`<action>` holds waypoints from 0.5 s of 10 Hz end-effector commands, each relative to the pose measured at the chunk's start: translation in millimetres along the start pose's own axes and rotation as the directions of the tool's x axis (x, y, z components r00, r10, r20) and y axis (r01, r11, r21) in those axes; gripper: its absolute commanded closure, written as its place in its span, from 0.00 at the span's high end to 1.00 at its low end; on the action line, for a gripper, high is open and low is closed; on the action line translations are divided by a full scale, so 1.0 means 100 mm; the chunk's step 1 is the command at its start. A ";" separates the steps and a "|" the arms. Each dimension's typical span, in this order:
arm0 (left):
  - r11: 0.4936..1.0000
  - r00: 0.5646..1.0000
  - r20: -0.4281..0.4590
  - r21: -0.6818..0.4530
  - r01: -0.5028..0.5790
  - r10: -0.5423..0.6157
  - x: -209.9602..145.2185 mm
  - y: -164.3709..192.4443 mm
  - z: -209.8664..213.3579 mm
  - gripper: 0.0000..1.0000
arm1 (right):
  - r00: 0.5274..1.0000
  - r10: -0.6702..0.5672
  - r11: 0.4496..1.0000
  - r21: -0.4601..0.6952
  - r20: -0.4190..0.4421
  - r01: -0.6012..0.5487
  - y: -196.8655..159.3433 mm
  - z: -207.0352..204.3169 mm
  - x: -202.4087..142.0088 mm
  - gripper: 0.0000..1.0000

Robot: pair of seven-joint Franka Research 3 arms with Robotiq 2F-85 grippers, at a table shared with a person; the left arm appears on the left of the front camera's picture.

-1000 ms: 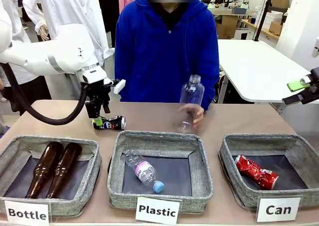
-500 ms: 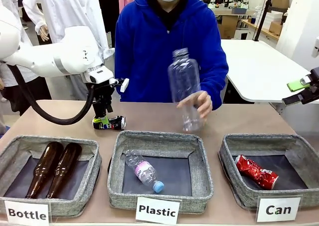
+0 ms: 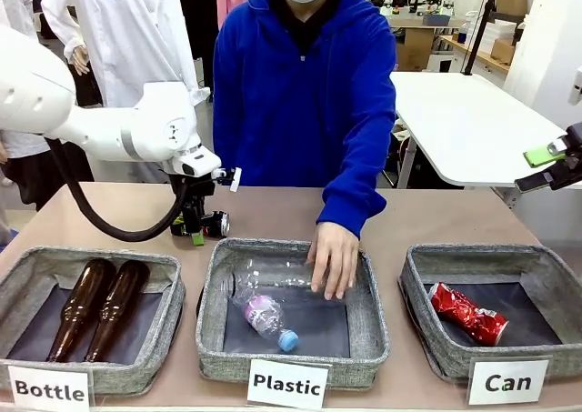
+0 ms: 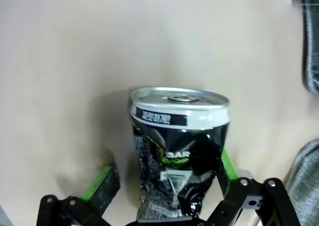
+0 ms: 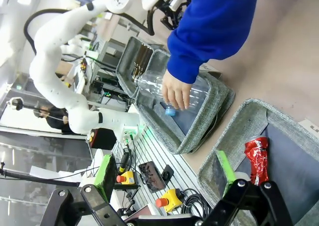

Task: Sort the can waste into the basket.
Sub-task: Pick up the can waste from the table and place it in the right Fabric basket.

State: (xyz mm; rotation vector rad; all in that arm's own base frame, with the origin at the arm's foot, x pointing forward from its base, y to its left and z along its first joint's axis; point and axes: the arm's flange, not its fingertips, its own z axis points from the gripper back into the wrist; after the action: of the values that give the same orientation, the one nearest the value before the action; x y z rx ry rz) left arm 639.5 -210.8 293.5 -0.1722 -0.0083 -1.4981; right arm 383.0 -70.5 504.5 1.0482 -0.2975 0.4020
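Observation:
A dented black can [image 3: 216, 223] with green and white marks lies on the table behind the middle basket. My left gripper [image 3: 198, 228] has come down over it and is open. In the left wrist view the black can [image 4: 179, 146] lies between the green pads [image 4: 103, 184], with a gap on the left side. A crushed red can [image 3: 468, 313] lies in the grey basket [image 3: 427, 259] labelled Can. My right gripper [image 3: 546, 167] hangs open at the far right, above the table. From its wrist view the right gripper [image 5: 164, 172] looks across the baskets, with the red can [image 5: 255, 159] low in view.
A person in a blue sleeve lays a clear plastic bottle [image 3: 277, 276] into the middle Plastic basket [image 3: 289, 368], hand [image 3: 335, 259] on it, beside another bottle. Two brown glass bottles [image 3: 98, 305] lie in the left Bottle basket [image 3: 86, 381].
My left gripper has dropped lower and now straddles the black can. The person has brought the clear bottle down from mid-air into the Plastic basket. The right arm has not moved.

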 end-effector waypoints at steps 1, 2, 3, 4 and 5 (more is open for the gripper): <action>1.000 1.000 -0.020 -0.011 -0.011 0.011 0.02 0.06 0.05 1.00 | 1.000 0.017 1.000 0.003 -0.008 -0.017 0.01 0.04 0.00 1.00; 1.000 1.000 -0.014 -0.004 -0.011 0.010 0.02 0.06 0.06 1.00 | 1.000 0.017 1.000 0.003 -0.008 -0.017 0.01 0.04 0.00 1.00; 1.000 1.000 0.004 -0.003 -0.007 0.007 0.01 0.06 0.08 0.40 | 1.000 0.017 1.000 0.003 -0.008 -0.017 0.01 0.04 0.00 1.00; 1.000 1.000 -0.003 -0.008 -0.004 0.004 0.01 0.04 0.08 0.40 | 1.000 0.017 1.000 0.003 -0.008 -0.017 0.01 0.04 0.00 1.00; 1.000 1.000 -0.010 -0.014 -0.004 0.004 0.01 0.04 0.07 0.00 | 1.000 0.017 1.000 0.003 -0.008 -0.017 0.01 0.04 0.00 1.00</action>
State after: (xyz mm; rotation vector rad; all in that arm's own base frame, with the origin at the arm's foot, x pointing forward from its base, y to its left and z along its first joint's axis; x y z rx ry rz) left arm 645.0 -211.4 300.4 -0.1756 -0.0090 -1.4984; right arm 383.0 -70.5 504.5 1.0482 -0.2975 0.4020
